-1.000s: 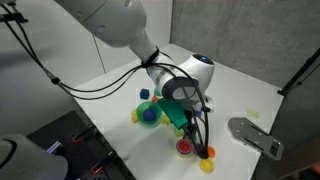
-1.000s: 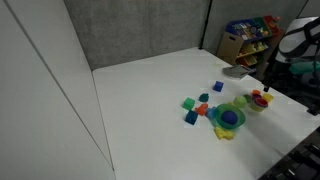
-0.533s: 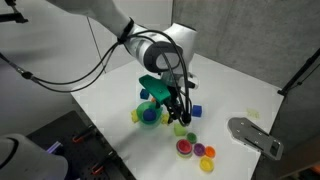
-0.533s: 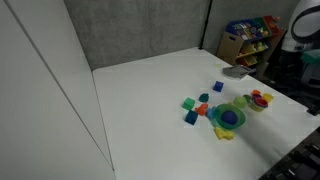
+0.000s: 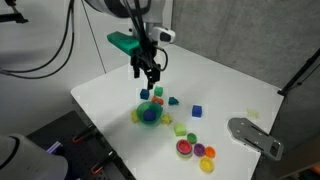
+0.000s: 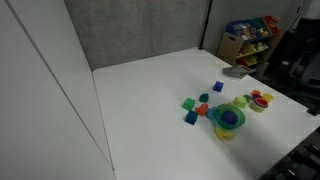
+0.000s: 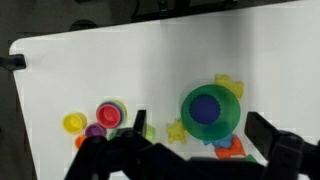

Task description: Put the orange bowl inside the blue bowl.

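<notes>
Gripper (image 5: 148, 72) hangs upper centre in an exterior view, above the table (image 5: 230, 90). Jaws spread wide, holding nothing. Wrist view: orange bowl (image 7: 110, 114) sits lower left among small yellow and purple bowls. A thin bluish rim, apparently the blue bowl (image 7: 123, 108), rings the red bowl. Nesting too small to confirm. Same cluster lies at right edge in an exterior view (image 6: 261, 98).

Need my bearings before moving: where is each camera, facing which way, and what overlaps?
Exterior view: raised, off a corner of the white table, looking down; arm and hand over it.
Exterior view: looks along the table toward a toy shelf; no robot clearly shows.
Wrist view: straight down; hand's fingers along the bottom.
All three share the green-ringed blue bowl.
</notes>
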You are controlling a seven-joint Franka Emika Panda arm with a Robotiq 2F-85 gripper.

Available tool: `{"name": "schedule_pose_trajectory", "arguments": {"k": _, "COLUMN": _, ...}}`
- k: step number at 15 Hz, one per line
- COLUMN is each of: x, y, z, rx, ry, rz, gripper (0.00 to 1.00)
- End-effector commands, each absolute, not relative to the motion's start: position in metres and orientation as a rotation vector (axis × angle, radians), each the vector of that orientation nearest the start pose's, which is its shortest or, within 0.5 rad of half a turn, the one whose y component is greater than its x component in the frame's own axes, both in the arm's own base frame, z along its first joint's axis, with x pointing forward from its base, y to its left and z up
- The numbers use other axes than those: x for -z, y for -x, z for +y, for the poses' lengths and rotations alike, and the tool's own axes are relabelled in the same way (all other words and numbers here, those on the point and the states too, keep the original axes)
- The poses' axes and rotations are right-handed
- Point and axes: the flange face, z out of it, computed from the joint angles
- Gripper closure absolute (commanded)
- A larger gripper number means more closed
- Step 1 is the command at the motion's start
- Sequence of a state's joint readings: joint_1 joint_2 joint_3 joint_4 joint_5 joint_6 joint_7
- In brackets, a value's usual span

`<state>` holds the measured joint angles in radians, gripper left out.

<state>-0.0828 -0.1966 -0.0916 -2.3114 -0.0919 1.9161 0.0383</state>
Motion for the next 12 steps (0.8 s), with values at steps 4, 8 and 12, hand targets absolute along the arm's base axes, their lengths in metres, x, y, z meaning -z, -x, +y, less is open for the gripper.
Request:
{"name": "schedule_pose_trajectory", "arguments": {"k": 4, "x": -0.506, "y": -0.394, "z": -0.057, "rx": -0.085, "ry": 3.119, "rz": 0.148, "gripper": 0.0}}
{"name": "schedule_pose_trajectory", "arguments": {"k": 8, "x": -0.524, "y": -0.373, "z": -0.057, "rx": -0.084, "ry": 3.114, "rz": 0.138, "gripper": 0.0}}
{"name": "schedule_pose_trajectory", "arguments": {"k": 12, "x": -0.523, "y": -0.378, "z": -0.055, "rx": -0.081, "ry": 3.124, "rz": 0.163, "gripper": 0.0}}
